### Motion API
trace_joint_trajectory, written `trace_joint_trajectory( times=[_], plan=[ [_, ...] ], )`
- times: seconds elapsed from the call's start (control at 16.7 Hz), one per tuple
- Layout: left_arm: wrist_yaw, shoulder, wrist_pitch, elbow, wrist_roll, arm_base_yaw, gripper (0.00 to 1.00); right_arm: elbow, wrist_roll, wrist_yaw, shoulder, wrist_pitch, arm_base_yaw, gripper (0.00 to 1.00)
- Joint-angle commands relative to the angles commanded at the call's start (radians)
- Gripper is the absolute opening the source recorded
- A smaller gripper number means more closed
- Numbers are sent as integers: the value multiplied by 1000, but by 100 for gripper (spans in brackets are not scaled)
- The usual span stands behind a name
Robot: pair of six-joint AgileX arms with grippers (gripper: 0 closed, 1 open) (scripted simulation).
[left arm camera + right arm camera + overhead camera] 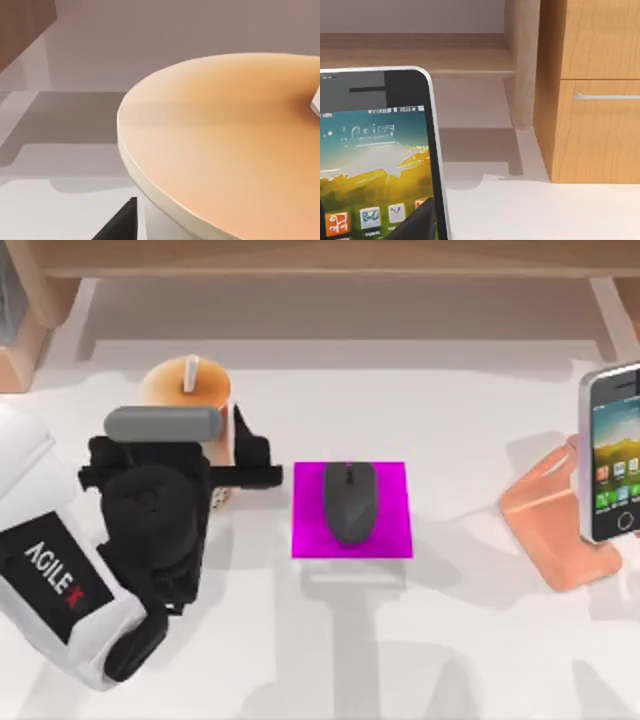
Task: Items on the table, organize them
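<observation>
The left gripper (232,462) is being held at the left side of the table (450,640), its dark fingers (252,452) lying on either side of the bubble tea cup (186,392). Whether those fingers are pressing the cup or merely lying beside it cannot be told. In the left wrist view the cup's orange lid (220,145) is being seen from very near, with one dark fingertip (120,222) rising at its pale wall and the base of the white straw (316,102) just showing at the picture's edge. From above, the straw (190,373) is standing upright from the lid's middle. The left arm's white body, marked AgileX, is lying towards the table's near left corner.

Just to the right of the gripper, a dark grey computer mouse (350,502) is resting in the middle of a magenta mouse pad (305,535), apart from the fingers.

At the right edge of the top view, the smartphone (612,452) is being shown with its colourful app screen facing up, over an orange-pink stand (545,525). In the right wrist view the phone (375,155) is close before the camera, with a dark finger (420,222) of the right gripper crossing its lower screen; whether that gripper is clamping it cannot be told. Beyond it, a wooden shelf frame (522,65) and a drawer cabinet (592,90) are standing along the far edge.
</observation>
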Motion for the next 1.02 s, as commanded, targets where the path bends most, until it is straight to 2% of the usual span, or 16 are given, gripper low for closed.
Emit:
trace_joint_trajectory(
  times=[0.54,1.02],
  plan=[
    [0,0,0,0,0,0,2,0,0,0,0,0,0,100],
    [0,0,0,0,0,0,0,0,0,0,0,0,0,100]
  ],
)
